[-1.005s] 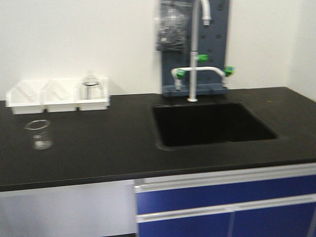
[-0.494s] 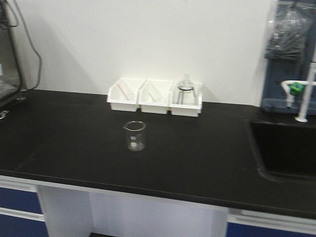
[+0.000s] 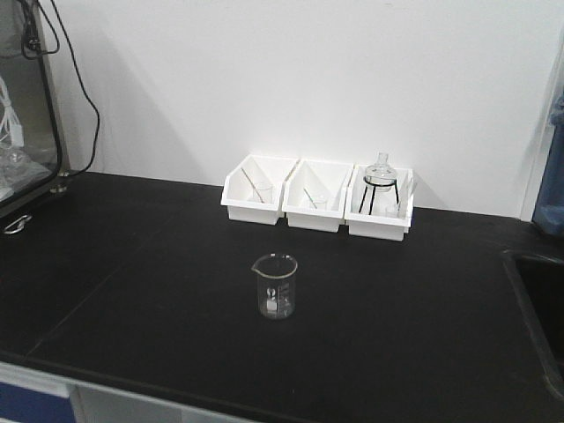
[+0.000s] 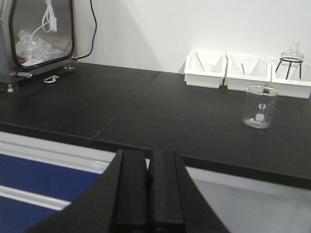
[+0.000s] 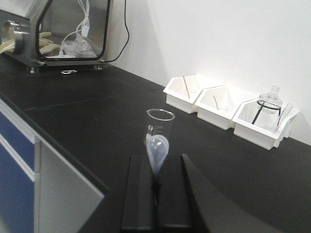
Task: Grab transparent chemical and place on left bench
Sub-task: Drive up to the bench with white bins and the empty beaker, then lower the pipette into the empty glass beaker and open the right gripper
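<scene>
Pinched by its thin stem in the right gripper (image 5: 156, 167), the transparent chemical (image 5: 157, 149) could slip before reaching the desk (image 5: 87, 116).

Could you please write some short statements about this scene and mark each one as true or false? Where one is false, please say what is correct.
1. The right gripper holds the transparent chemical. True.
2. The left gripper is open. False: its jaws are shut together, with nothing between them.
3. The beaker stands inside a white bin. False: it stands on the left bench, in front of the three bins.
4. The round flask sits in the rightmost bin. True.
</scene>
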`<state>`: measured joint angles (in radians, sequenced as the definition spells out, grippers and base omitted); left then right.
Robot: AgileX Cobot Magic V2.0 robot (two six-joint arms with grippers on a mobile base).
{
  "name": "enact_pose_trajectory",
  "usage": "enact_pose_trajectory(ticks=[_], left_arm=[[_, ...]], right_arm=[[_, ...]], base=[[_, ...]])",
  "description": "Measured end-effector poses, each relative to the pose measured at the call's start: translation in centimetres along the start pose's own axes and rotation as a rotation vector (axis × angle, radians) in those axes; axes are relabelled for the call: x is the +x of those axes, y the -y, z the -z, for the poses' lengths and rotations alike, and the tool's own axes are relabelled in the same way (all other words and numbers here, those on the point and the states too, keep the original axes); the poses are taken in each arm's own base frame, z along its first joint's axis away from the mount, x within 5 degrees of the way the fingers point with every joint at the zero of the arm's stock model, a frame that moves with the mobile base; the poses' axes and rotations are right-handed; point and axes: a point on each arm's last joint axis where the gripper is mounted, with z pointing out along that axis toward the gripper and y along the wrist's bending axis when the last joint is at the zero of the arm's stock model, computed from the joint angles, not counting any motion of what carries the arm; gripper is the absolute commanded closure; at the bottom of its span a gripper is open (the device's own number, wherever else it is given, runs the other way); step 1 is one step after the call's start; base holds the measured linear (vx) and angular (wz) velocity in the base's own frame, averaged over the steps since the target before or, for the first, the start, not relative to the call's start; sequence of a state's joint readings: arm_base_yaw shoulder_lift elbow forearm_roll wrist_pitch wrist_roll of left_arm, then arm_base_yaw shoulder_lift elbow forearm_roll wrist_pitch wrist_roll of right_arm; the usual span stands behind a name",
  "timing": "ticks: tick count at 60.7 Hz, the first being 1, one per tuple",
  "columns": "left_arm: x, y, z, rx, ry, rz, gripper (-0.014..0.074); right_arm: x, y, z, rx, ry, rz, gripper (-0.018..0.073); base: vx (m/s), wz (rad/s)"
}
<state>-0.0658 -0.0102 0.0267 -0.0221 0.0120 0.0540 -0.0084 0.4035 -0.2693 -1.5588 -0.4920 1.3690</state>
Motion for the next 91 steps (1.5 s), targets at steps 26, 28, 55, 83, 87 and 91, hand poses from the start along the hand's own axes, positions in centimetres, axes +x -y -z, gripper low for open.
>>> enact_pose_trajectory(ticks=[26, 28, 55, 83, 87, 91], left_arm=[[0.00, 0.00, 0.00, 0.000, 0.000, 0.000, 0.0600], [0.00, 0.00, 0.00, 0.000, 0.000, 0.000, 0.0600], [0.00, 0.00, 0.00, 0.000, 0.000, 0.000, 0.0600], [0.00, 0.00, 0.00, 0.000, 0.000, 0.000, 0.0600], [0.00, 0.00, 0.00, 0.000, 0.000, 0.000, 0.0600], [0.00, 0.00, 0.00, 0.000, 0.000, 0.000, 0.0600]], right_arm=[[0.00, 0.01, 0.00, 0.001, 0.000, 0.000, 0.0563], [0.00, 0.01, 0.00, 0.001, 0.000, 0.000, 0.0563], [0.00, 0.01, 0.00, 0.001, 0.000, 0.000, 0.0563], [0.03, 0.16, 0.00, 0.018, -0.004, 0.000, 0.0563], [0.02, 0.16, 0.00, 0.018, -0.003, 0.000, 0.0563], [0.05, 0.17, -0.12, 0.011, -0.004, -0.012, 0.0563]], base=[[0.31, -0.06], [0.26, -0.12], [0.18, -0.09], [0.09, -0.04], [0.04, -0.03], [0.03, -0.02]])
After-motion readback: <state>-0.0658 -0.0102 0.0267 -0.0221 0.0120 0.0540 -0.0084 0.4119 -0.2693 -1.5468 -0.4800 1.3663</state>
